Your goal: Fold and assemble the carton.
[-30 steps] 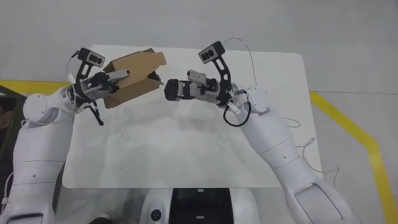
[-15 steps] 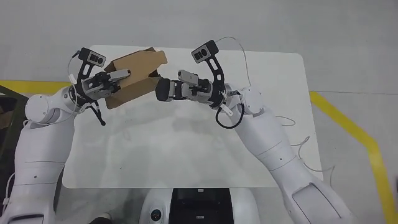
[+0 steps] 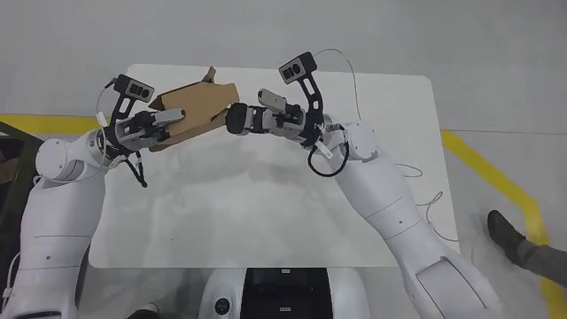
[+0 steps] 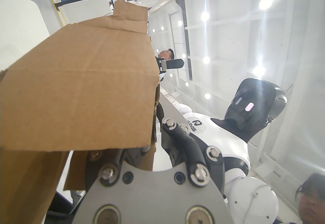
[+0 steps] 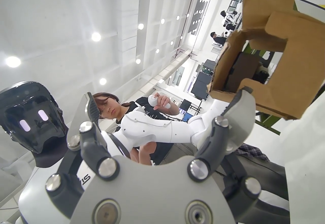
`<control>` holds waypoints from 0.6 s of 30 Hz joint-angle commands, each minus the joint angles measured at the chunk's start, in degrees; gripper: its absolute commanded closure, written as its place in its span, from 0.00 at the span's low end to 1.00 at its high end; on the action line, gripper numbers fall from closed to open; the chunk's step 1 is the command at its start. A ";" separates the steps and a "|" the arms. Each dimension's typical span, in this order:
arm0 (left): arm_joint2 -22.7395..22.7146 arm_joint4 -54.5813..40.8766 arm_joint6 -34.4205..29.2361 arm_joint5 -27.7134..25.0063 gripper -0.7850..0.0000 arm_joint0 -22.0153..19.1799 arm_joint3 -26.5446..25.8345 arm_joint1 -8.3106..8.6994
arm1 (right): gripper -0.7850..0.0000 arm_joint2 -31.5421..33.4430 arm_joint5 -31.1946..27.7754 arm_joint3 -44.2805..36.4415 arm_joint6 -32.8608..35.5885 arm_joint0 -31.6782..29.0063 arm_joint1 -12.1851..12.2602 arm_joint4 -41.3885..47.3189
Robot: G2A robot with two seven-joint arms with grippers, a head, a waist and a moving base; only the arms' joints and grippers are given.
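- table: white, sits under both arms.
- left gripper: clamped on the carton's left end, cardboard pinched between its fingers.
- right gripper: fingers spread wide at the carton's right end; one fingertip touches a flap edge there.
- carton: brown cardboard over the table's far-left part, tilted. Its right end is open with flaps sticking out.
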 commanded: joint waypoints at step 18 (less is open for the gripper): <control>-0.93 -1.23 -3.56 1.27 1.00 0.66 -0.28 0.02 | 0.00 -0.87 1.67 0.35 1.26 0.08 -0.19 0.24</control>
